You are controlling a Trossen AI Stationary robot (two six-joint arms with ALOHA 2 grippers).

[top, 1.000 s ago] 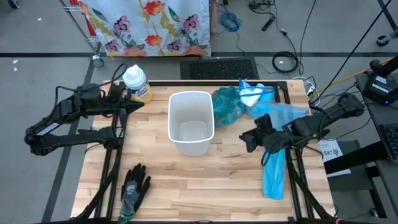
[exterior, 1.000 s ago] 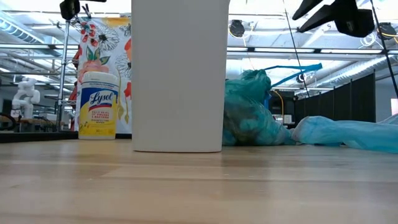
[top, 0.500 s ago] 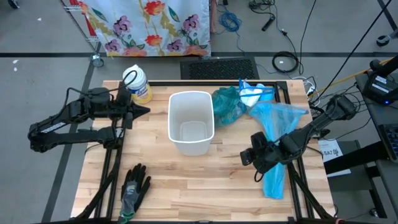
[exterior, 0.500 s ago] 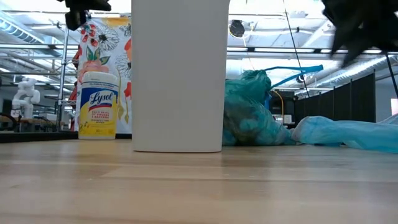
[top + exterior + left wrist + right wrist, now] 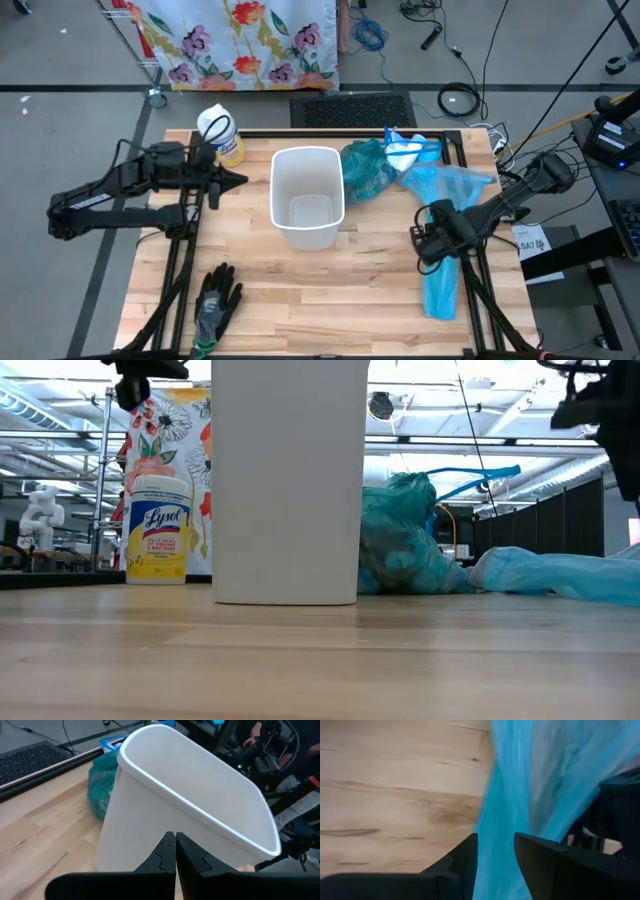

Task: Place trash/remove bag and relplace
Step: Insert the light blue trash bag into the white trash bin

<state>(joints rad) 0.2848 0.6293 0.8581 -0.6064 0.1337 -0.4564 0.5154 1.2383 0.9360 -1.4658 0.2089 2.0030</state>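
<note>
The step in hand looks like the replacing: the white bin (image 5: 308, 197), standing at the centre of the bench (image 5: 250, 280) in the high view, is sitting bare, with no liner and nothing showing inside it. Just to its right, in the upper middle of the frame, a filled teal bag (image 5: 366, 168) is lying knotted against the bin's side; whatever trash it is holding cannot be made out through the plastic.

The right pincer (image 5: 428, 243) is hanging over the right part of the bench, its fingers standing partly apart and straddling the fresh blue bag (image 5: 440, 275), which is stretching from the upper right down toward the lower right edge. In the right wrist view the blue film is running between the two fingers (image 5: 462, 862), yet they are not pressing on it, so nothing seems gripped so far.

The left pincer (image 5: 238, 180) is closed on nothing, pointing at the bin's left wall from just beside it, in front of the wipes canister (image 5: 220, 133).

Next, I judge, the right pincer needs to come down and close on the blue bag near its open end, then carry it to the bin's mouth.
</note>
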